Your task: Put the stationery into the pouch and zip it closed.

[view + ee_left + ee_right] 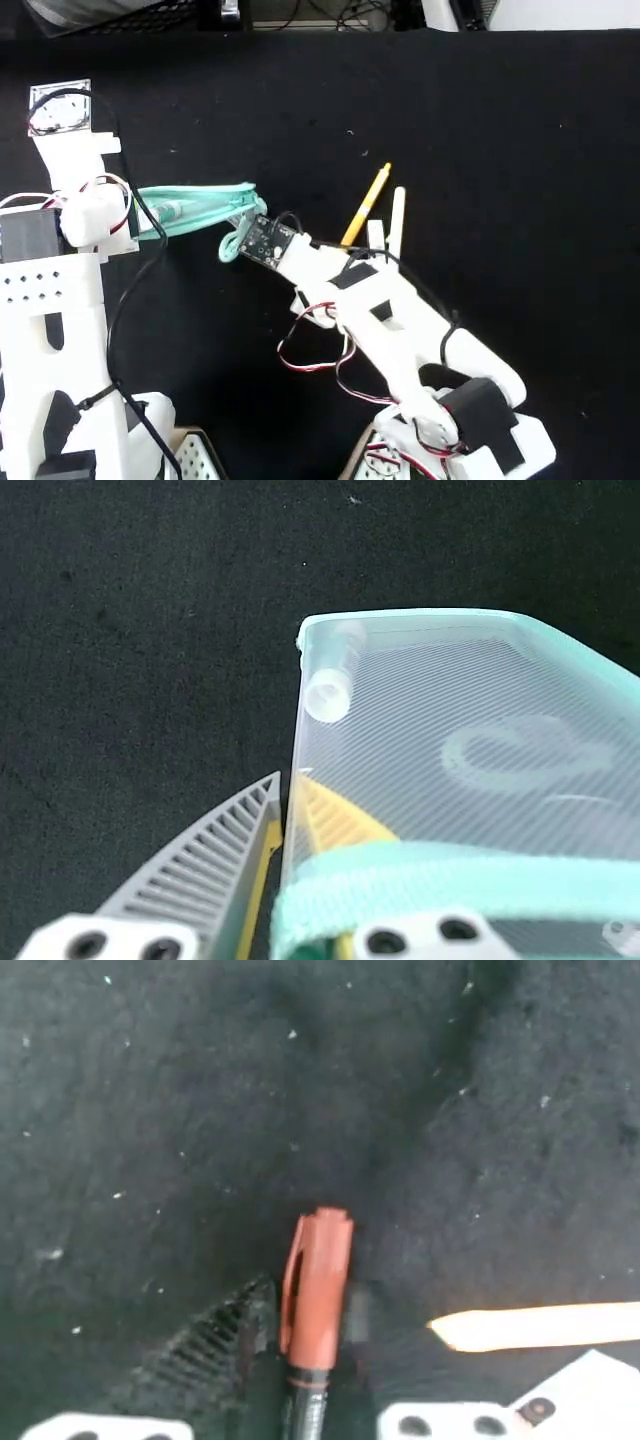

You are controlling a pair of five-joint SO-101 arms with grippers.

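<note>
Pouch [470,740]: one, teal-trimmed, see-through, at worktop [520,120] left, left gripper [290,780] clamped on its edge. Right gripper [345,1310] near pouch end, one red-brown pen [315,1280] at it, cannot tell its hold. One yellow pen [366,205], two white items [397,220] on worktop. One white cylinder [328,695] inside pouch.

Robot lab bench: black cloth table [500,120] (cables [350,14] behind).

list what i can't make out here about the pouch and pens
Pouch mouth, high view: zip state unreadable.
Pouch contents, left wrist view: the ribbed wall blurs all but a white cap.
Red pen barrel, right wrist view: cut off at the edge between the jaws.
Orange pen, right wrist view: cut off by the edge.
</note>
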